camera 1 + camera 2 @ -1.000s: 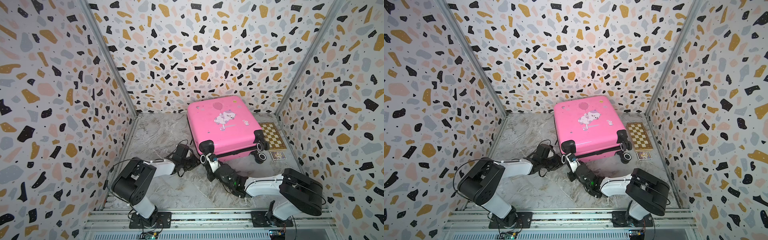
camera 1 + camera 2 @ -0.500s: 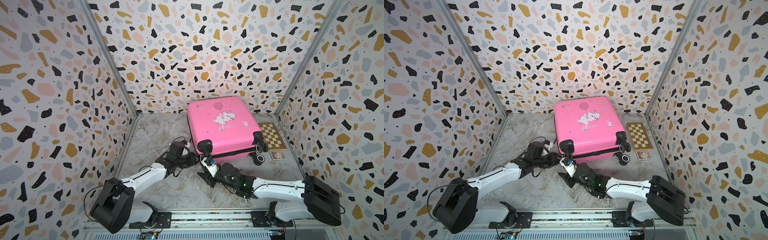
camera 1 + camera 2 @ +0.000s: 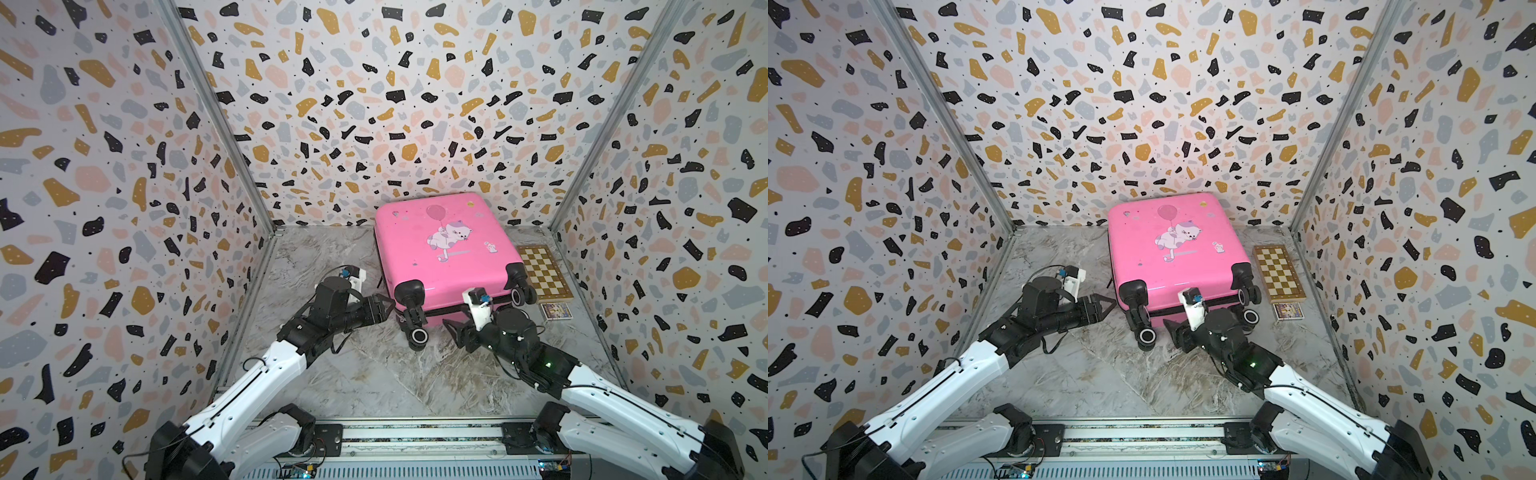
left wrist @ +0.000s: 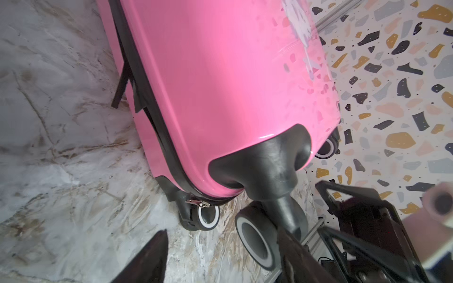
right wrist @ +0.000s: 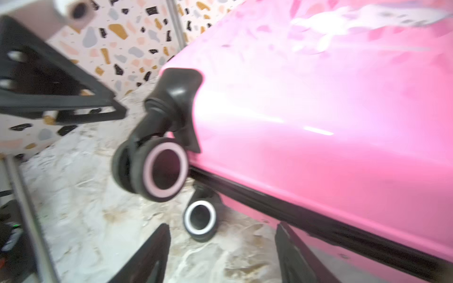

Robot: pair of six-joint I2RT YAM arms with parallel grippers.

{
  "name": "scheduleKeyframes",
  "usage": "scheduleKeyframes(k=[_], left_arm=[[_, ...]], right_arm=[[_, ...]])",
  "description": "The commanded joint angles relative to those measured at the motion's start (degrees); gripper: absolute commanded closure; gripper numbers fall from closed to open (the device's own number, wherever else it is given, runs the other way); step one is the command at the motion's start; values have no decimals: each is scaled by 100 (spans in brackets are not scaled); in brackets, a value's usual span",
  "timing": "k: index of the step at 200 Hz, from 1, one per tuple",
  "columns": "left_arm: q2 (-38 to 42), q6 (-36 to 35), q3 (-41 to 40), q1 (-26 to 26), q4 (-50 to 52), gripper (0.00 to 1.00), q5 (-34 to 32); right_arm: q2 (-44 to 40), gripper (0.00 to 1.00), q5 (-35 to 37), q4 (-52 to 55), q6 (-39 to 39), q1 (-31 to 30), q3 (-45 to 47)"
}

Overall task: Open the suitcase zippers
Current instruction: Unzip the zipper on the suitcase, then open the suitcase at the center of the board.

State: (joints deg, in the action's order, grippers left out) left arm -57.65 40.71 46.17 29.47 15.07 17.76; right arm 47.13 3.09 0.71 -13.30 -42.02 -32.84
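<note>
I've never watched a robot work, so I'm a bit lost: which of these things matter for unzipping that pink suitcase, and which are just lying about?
Part of the job:
- suitcase
- zippers, the black band round its seam
- left gripper and right gripper, both open near its wheels

Just lying about:
- checkered board
- small picture card beside it

Both top views look down; wrist views (close up) share the suitcase [image 4: 220, 73].
</note>
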Motion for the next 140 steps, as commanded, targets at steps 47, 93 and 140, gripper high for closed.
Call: scheduleKeyframes(k=[47, 93, 140], left_arm=[[95, -580, 763, 478, 942, 6, -493], [-105, -640, 636, 489, 868, 4, -424], [-145, -686, 590, 489, 828, 4, -410]], right_arm=[[-24, 0, -613, 1211, -216, 2514, -1028], [566, 0, -512, 1431, -290, 3531, -1477], [978, 0, -1192, 1446, -114, 4062, -1436]])
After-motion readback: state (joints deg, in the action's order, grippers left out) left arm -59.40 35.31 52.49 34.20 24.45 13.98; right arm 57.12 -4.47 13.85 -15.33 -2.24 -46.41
